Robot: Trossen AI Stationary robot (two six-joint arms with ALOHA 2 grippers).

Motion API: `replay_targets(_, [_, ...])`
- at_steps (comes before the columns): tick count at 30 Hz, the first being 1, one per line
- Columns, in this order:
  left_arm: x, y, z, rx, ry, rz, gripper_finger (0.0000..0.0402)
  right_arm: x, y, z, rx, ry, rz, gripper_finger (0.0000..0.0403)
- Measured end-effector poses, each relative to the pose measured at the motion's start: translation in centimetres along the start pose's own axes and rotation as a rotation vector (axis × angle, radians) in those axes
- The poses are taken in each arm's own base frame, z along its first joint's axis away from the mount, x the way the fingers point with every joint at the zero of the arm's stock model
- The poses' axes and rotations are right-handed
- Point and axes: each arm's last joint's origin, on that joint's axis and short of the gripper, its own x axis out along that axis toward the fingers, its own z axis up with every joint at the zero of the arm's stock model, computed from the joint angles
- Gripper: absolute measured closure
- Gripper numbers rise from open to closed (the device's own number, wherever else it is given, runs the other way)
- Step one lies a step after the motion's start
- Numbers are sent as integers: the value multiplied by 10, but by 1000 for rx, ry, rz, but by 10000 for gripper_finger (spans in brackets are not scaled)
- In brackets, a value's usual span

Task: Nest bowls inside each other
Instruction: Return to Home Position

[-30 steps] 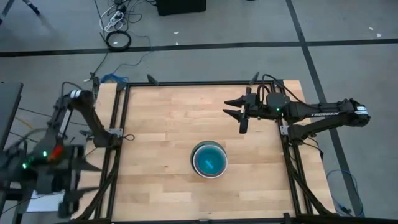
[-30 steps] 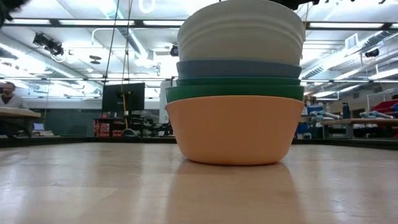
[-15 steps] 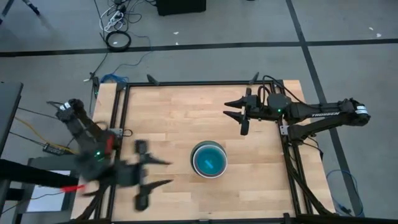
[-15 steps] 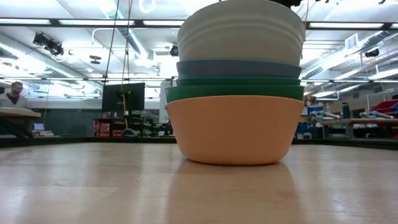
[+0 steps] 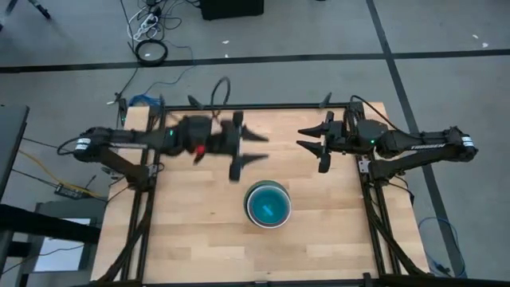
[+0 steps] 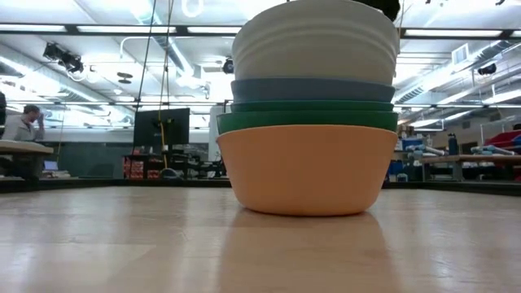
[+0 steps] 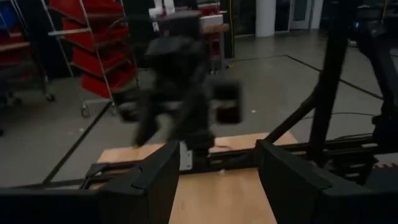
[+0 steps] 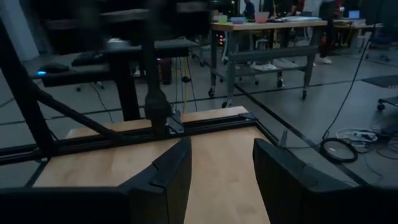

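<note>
The bowls (image 5: 267,204) stand nested in one stack on the wooden table, a little right of its middle. In the low view the orange bowl (image 6: 308,167) rests on the wood, with two green bowls (image 6: 308,120), a blue bowl (image 6: 313,89) and a white bowl (image 6: 316,41) in it. From above, a cyan bowl (image 5: 268,206) shows innermost. My left gripper (image 5: 259,148) hangs open over the far half, left of and beyond the stack. My right gripper (image 5: 304,138) hangs open facing it, right of and beyond the stack. Both wrist views show open fingers with nothing between them.
Black frame rails (image 5: 151,183) run along the table's left, right and far edges. Bare wood lies all around the stack. Cables (image 5: 151,51) lie on the floor beyond the far edge. A person (image 6: 20,126) sits far off in the room.
My left arm has swung fast from outside the table's near left corner, across the left rail and toward the far edge. It now reaches level over the far half toward my right gripper. My right gripper has drawn back a little toward the right edge. The stack has not moved.
</note>
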Motion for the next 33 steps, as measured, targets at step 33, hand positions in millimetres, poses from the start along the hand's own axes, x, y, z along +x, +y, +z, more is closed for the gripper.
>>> replay_targets(33, [-154, 66, -114, -49, -152, 140, 184, 44, 8, -36, -138, -11, 109, 251])
